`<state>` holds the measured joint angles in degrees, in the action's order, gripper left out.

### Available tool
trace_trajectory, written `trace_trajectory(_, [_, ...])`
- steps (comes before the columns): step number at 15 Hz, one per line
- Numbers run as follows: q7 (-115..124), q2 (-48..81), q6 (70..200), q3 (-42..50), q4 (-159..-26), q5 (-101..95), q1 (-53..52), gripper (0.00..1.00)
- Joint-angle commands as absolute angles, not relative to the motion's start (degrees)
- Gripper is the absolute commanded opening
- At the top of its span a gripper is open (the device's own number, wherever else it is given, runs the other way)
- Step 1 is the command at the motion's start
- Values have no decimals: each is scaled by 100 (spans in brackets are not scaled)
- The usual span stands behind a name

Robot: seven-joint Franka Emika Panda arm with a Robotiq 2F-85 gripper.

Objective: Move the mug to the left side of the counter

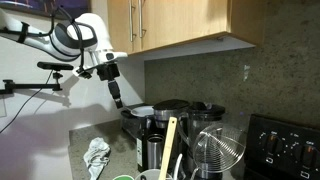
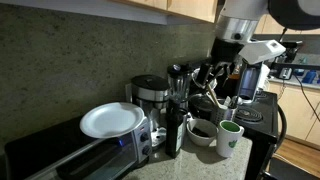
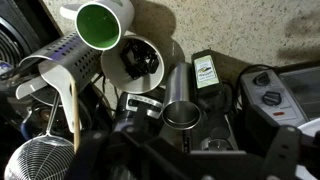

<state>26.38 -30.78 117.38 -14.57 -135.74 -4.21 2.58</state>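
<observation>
Wrist view: the mug [image 3: 98, 25] is white outside and bright green inside. It stands mouth up on the counter [image 3: 250, 30], touching or just beside a white bowl [image 3: 140, 60] with something dark in it. A perforated steel holder [image 3: 62, 55] lies close on its other side, with a wooden spatula [image 3: 72, 110] crossing below. The pincer [image 3: 165, 150] is only a dark blur along the bottom, but its fingers are fully parted; nothing is seen between them.

Exterior view next: the mug [image 2: 229, 135] sits near the counter's front edge, at the end next to the stove [image 2: 252, 115], just beside the bowl [image 2: 203, 130]. A coffee maker [image 2: 150, 95] stands toward the back edge, and a white plate [image 2: 112, 120] rests on a toaster oven [image 2: 70, 155]. The arm [image 2: 240, 35] comes down from above the stove end, its wrist over the clutter behind the mug.

Remaining exterior view: the white arm [image 1: 75, 40] reaches in high, elbow bent, with the pincer [image 1: 118, 100] pointing down at a slant to the right, clear of the counter [image 1: 80, 135]. A crumpled cloth [image 1: 97, 155] lies below it.
</observation>
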Motion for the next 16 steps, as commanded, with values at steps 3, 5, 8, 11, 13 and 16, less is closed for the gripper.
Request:
trace_trajectory(3, [2388,-3013,11582,-1290,-13528,-416,45,100])
trace_trajectory(5, [1801,-2909,11365,-1054,-13448,-291,-114,100])
trace_trajectory(8, [545,-2813,10994,-556,-13323,-265,-250,100])
trace_trajectory(11, [-769,-2703,10518,-46,-13144,-524,-198,100])
trace_trajectory(13, [-1559,-2583,10189,260,-13028,-772,-134,100])
trace_trajectory(16, [-2667,-2362,9954,678,-13015,-1118,-102,100])
